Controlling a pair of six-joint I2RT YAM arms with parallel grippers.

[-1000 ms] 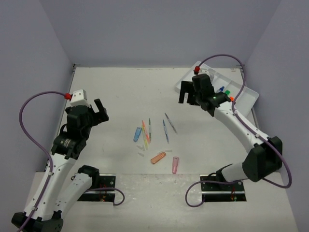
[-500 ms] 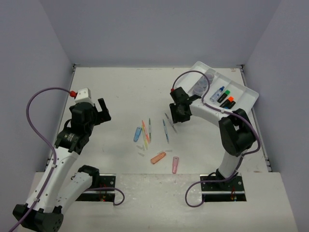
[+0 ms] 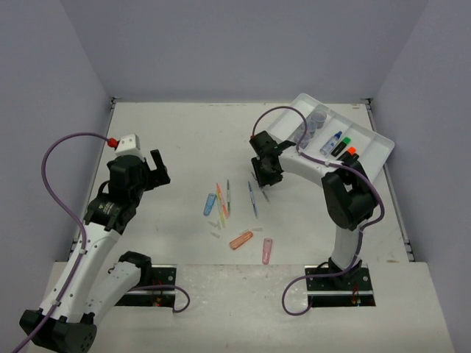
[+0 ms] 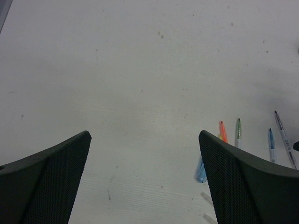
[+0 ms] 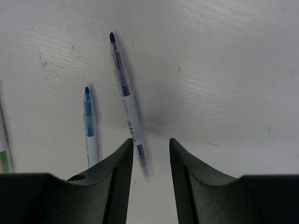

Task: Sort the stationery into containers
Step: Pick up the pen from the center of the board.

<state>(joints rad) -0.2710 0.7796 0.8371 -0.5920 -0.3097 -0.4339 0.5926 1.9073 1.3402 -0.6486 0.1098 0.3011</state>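
Note:
My right gripper (image 3: 261, 179) is low over the table, its jaws narrowed but still apart around the near end of a thin purple pen (image 5: 125, 95), which lies on the table close to the left finger. A thin blue pen (image 5: 89, 123) lies just left of it. My left gripper (image 3: 158, 170) hangs open and holds nothing, left of the loose pieces. On the table lie an orange pen (image 3: 220, 197), a green pen (image 3: 227, 195), a blue capsule (image 3: 210, 204), an orange capsule (image 3: 241, 240) and a pink one (image 3: 267, 251). The white tray (image 3: 383, 147) holds grey-blue pots (image 3: 315, 118) and highlighters (image 3: 342, 147).
The tray stands at the back right, close behind the right arm's forearm. Purple walls enclose the table at the left, back and right. A couple of small clear pieces (image 3: 215, 234) lie near the capsules.
The right arm swung from over the tray down and left to the purple pen, and its jaws narrowed from wide open. The left arm shifted slightly, still open.

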